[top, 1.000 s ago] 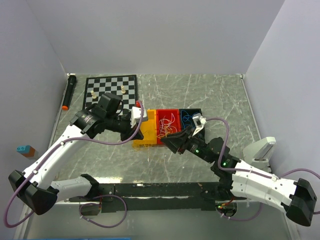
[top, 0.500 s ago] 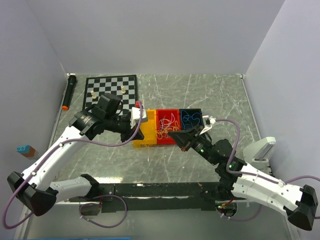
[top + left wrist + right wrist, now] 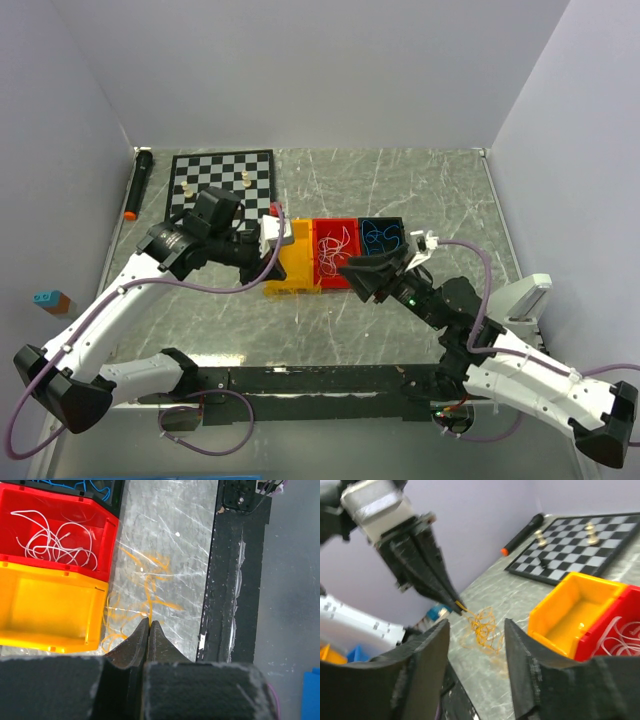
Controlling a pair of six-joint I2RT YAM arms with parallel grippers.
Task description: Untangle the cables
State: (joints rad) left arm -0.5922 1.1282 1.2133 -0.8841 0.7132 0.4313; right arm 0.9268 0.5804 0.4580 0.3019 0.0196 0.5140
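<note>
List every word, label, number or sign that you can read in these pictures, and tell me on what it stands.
None can be read.
The yellow bin, the red bin and the chessboard show no print.
The black marker is too small to tell.

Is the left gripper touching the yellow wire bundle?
Touching. In the right wrist view the left gripper has its tips closed on a strand of the yellow wire bundle.

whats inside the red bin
A loose tangle of white cables lies on its floor, nothing else showing. In the left wrist view the red bin runs off the frame's left edge, so that end is unseen.
</note>
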